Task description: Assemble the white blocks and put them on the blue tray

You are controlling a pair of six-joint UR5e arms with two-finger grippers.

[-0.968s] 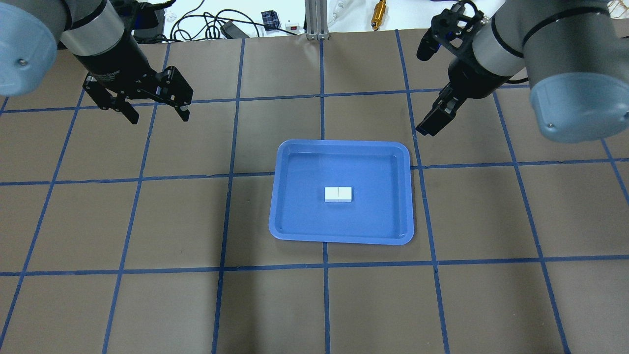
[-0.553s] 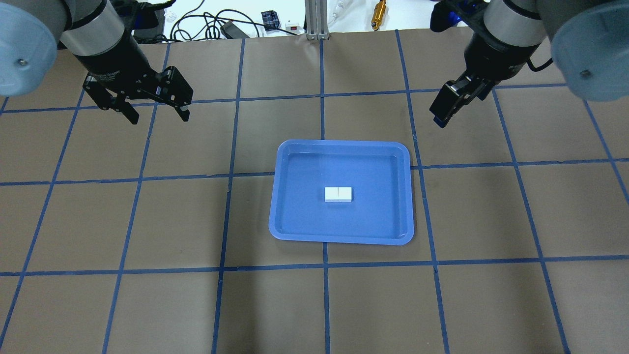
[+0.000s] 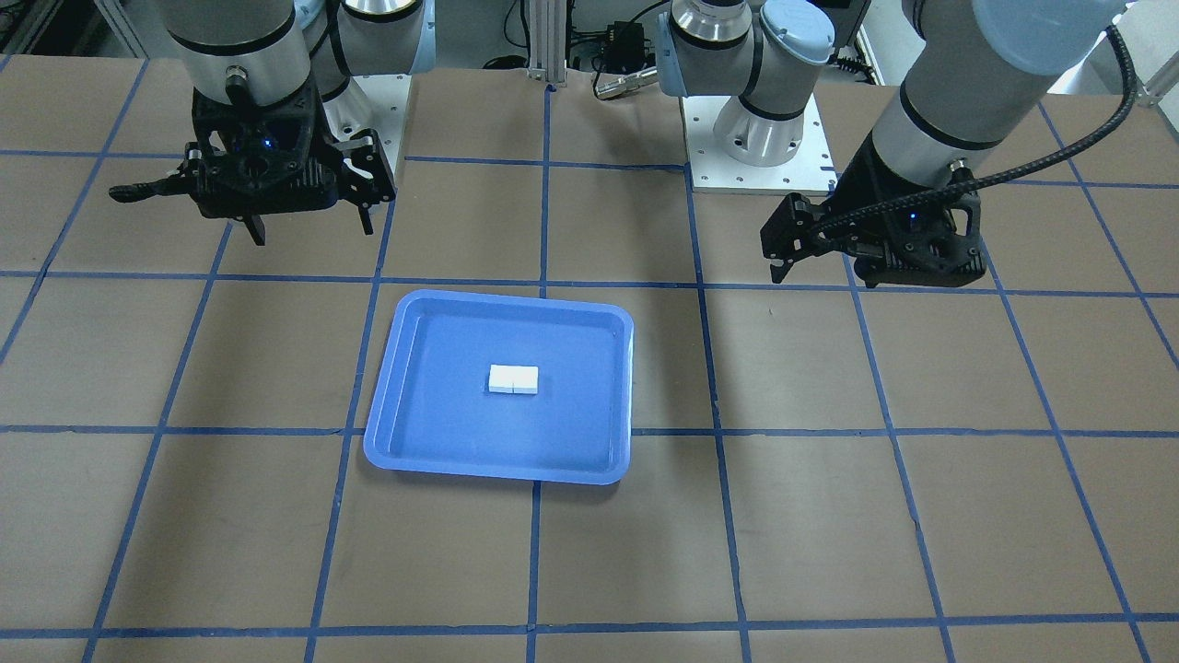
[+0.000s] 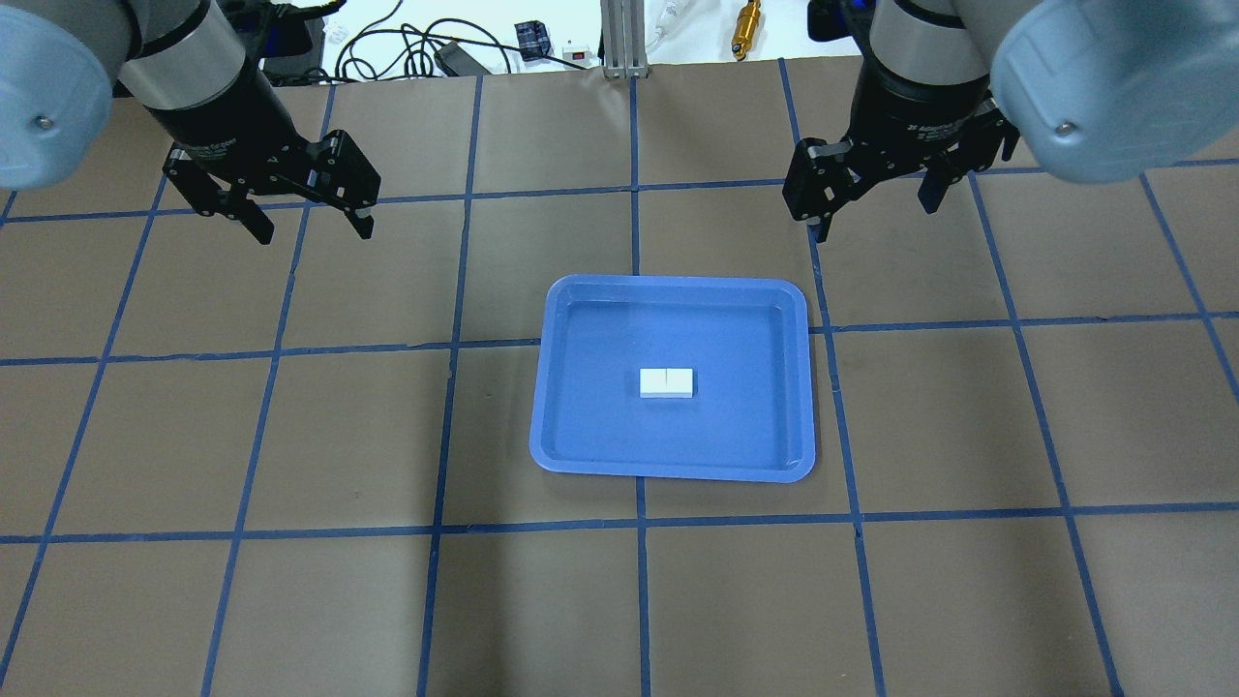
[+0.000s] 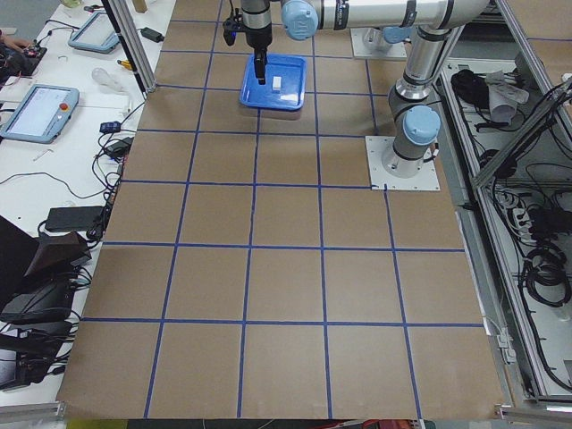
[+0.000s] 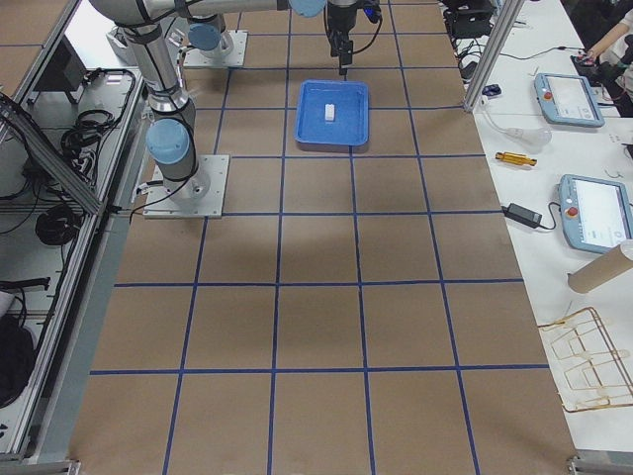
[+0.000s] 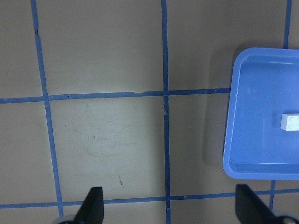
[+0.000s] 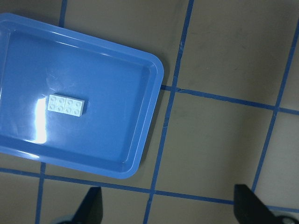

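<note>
1. The left arm (image 4: 208, 87) slants in from the upper left with its wrist pointing down. The left fingers (image 4: 256, 221) are spread wide and empty above the worktop (image 4: 339, 436).
2. The white blocks (image 4: 667, 383), joined, lie studs-up in the middle of the blue tray (image 4: 678, 287).
3. The right arm (image 4: 929, 68) hangs likewise, its right fingers (image 4: 813, 203) spread and empty. The white lettering on both wrists is too small to read.

Left arm (image 4: 184, 53), right arm (image 4: 924, 34): silver-grey tubes, pale blue round joint caps, one small screw each. Left gripper (image 4: 312, 230), right gripper (image 4: 876, 213): black, white lettering, blue indicator light. Ribbed black cable (image 3: 1128, 87) on the left arm. Silver bolted base plates (image 3: 811, 175).
</note>
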